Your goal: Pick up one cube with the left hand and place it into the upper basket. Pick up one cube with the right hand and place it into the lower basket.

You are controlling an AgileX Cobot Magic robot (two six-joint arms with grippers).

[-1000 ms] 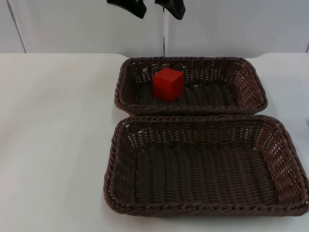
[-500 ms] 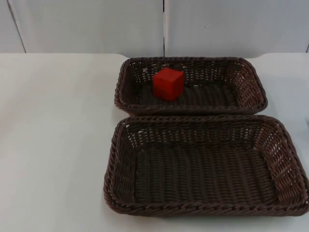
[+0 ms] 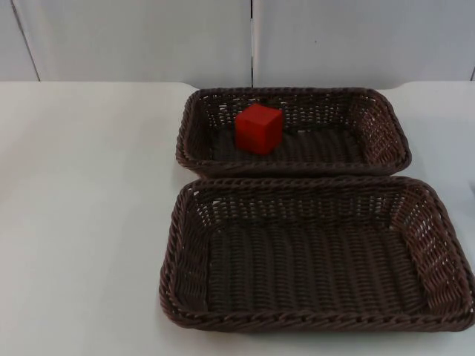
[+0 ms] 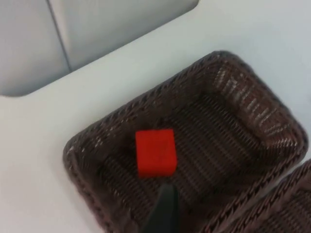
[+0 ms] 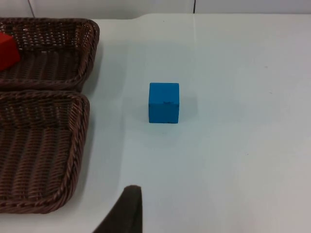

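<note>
A red cube lies inside the upper basket, left of its middle. The lower basket holds nothing. In the left wrist view my left gripper hovers well above the red cube, open and holding nothing. A blue cube rests on the white table to the right of both baskets. My right gripper waits short of it, some way off and clear of the lower basket's rim.
The two brown wicker baskets sit close together, one behind the other. A grey partition wall closes the table's far side. Bare white table stretches to the left of the baskets and around the blue cube.
One second ago the left gripper's spread fingers showed at the top edge above the upper basket; they have since risen out of the top view. Cube and baskets have not moved.
</note>
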